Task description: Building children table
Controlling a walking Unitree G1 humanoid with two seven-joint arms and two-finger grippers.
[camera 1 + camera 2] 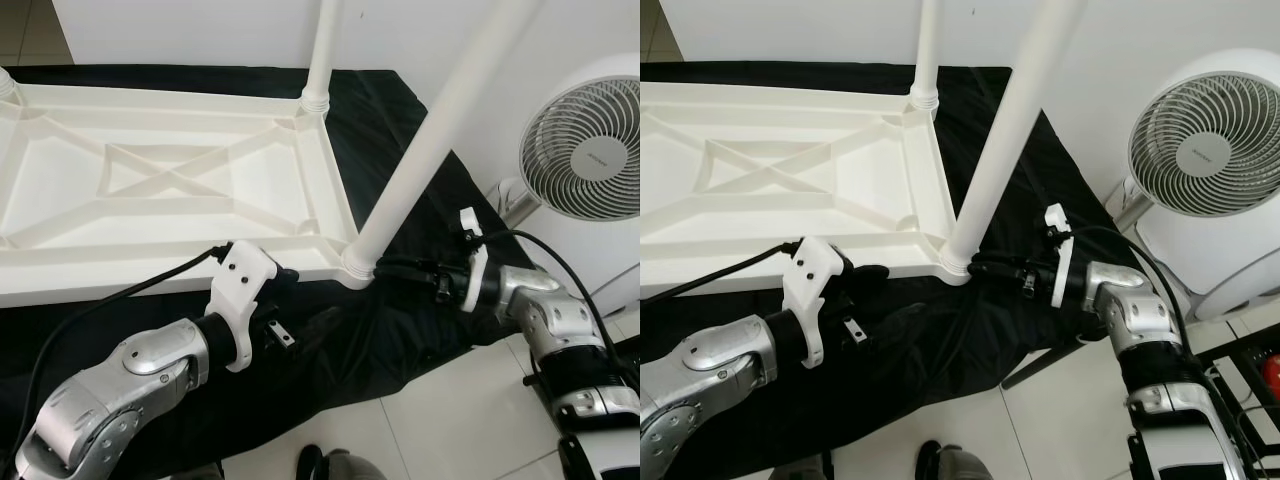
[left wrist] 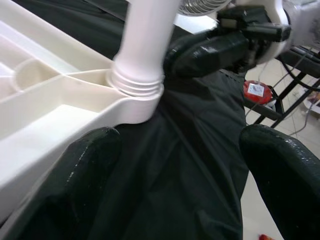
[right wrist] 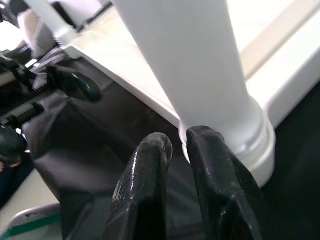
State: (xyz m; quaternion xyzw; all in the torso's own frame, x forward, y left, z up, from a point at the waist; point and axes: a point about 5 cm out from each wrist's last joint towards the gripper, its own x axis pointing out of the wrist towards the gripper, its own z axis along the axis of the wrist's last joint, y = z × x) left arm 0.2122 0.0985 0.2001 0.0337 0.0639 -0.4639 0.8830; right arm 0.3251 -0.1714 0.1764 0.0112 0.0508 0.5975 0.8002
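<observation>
Right pincer [image 3: 172,150] nearly closed, empty, touching table leg [image 3: 190,65] base; left pincer [image 2: 175,165] wide open.

Tabletop [image 1: 170,180] upside-down on cloth [image 1: 400,340], legs [image 1: 440,130] up; fan [image 1: 585,150] right.

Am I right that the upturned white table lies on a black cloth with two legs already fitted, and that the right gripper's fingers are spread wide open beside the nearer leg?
Not quite. The right gripper has its fingers close together, almost touching, at the base of the nearer leg, as the right wrist view shows. The rest holds: the upturned table lies on the black cloth with the far leg fitted too.
</observation>
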